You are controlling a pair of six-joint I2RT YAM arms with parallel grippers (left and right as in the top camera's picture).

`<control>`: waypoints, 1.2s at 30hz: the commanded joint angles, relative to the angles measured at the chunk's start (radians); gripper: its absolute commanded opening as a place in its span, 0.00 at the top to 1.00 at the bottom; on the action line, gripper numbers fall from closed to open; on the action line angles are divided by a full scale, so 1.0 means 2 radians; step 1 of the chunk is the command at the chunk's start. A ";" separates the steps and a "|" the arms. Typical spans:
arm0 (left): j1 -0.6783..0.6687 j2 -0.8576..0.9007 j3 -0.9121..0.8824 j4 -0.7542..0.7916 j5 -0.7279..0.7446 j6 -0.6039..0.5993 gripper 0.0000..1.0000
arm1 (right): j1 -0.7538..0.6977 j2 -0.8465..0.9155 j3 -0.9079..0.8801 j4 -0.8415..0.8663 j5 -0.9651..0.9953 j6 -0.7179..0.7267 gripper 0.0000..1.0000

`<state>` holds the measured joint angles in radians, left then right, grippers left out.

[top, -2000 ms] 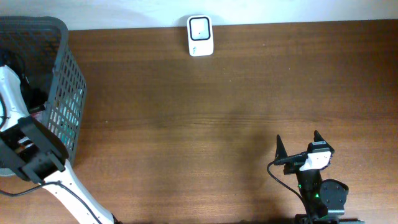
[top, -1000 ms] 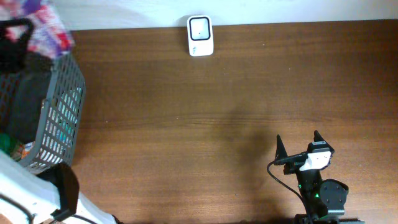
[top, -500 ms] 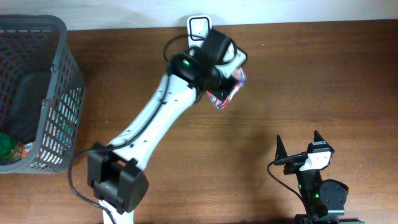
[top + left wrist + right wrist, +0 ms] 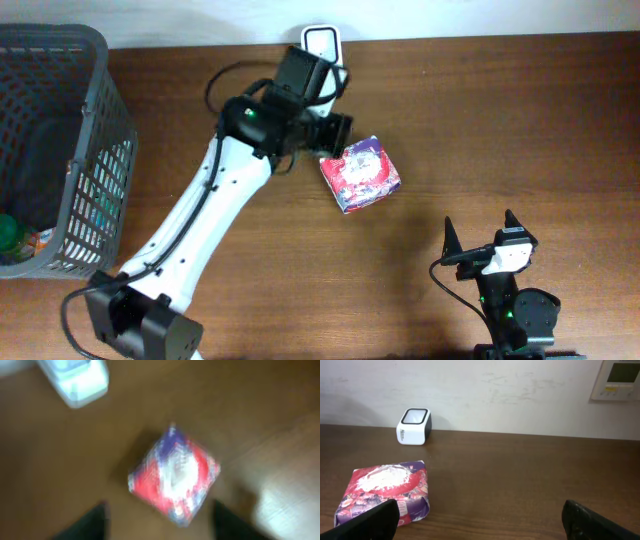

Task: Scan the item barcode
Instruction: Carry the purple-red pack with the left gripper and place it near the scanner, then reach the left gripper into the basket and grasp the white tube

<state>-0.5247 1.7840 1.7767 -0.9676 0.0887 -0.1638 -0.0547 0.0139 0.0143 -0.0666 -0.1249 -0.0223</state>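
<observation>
Seen from straight above, the fixed camera takes in part of the dark brown wooden table [image 4: 500, 120]. The left wrist camera hangs close over the red-and-purple printed packet [image 4: 172, 475], its picture blurred. The right wrist camera looks low across the tabletop toward the pale wall [image 4: 520, 395]. All three views share the packet and the white box-shaped scanner [image 4: 414, 425].

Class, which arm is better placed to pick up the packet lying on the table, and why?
Left. The left fingers are open right by the packet, close to the scanner; the right fingers are farther away.
</observation>
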 commanded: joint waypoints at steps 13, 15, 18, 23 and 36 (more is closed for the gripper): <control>-0.027 0.203 -0.063 0.095 0.002 -0.133 0.98 | -0.002 -0.004 -0.004 -0.001 0.002 0.002 0.01; -0.023 0.203 -0.048 0.100 -0.007 -0.018 1.00 | -0.002 -0.004 -0.004 -0.001 0.002 0.002 0.01; -0.023 0.202 0.008 0.095 -0.004 0.058 0.95 | -0.002 -0.004 -0.004 -0.001 0.002 0.002 0.01; -0.019 0.194 0.048 0.068 0.000 0.001 0.18 | -0.002 -0.004 -0.004 -0.001 0.002 0.002 0.02; 0.311 -0.169 0.221 -0.200 -0.187 -0.014 0.00 | -0.002 -0.004 -0.004 -0.001 0.002 0.002 0.01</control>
<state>-0.0887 1.4807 2.2181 -1.3136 -0.1703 -0.1875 -0.0547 0.0135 0.0143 -0.0666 -0.1246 -0.0231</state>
